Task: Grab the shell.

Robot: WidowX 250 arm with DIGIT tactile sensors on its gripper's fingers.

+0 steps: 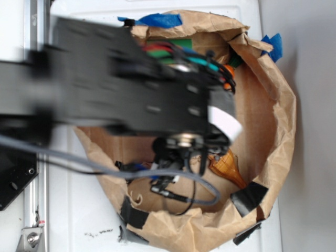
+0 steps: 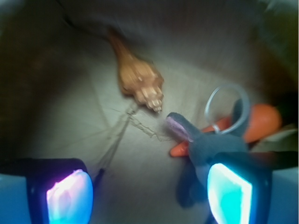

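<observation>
The shell (image 2: 139,80) lies on the brown paper floor of a bag (image 1: 273,131), its knobbly wide end turned toward the camera in the wrist view and its long point running up and away. In that view it sits well ahead of the pincer (image 2: 149,193), a little left of the midline, with bare paper between them. The pincer stands open: its 2 fingers (image 2: 70,196) show apart at the lower corners, glowing blue and pink, with nothing between them.

Right of the shell, near but apart from it, lies a grey plush toy (image 2: 205,144) with a pale ring (image 2: 229,109) at its top, and behind the toy an orange carrot (image 2: 261,121). A few thin threads lie on the paper just below the shell's wide end.

In the exterior view the blurred black arm (image 1: 131,89) reaches over the bag and hides most of its inside (the shell's amber end shows below the wrist, near the bag's lower right wall). The bag's rim is rolled down and held with blue tape (image 1: 157,20) and black tape (image 1: 249,197). It rests on a white tabletop (image 1: 89,210).
</observation>
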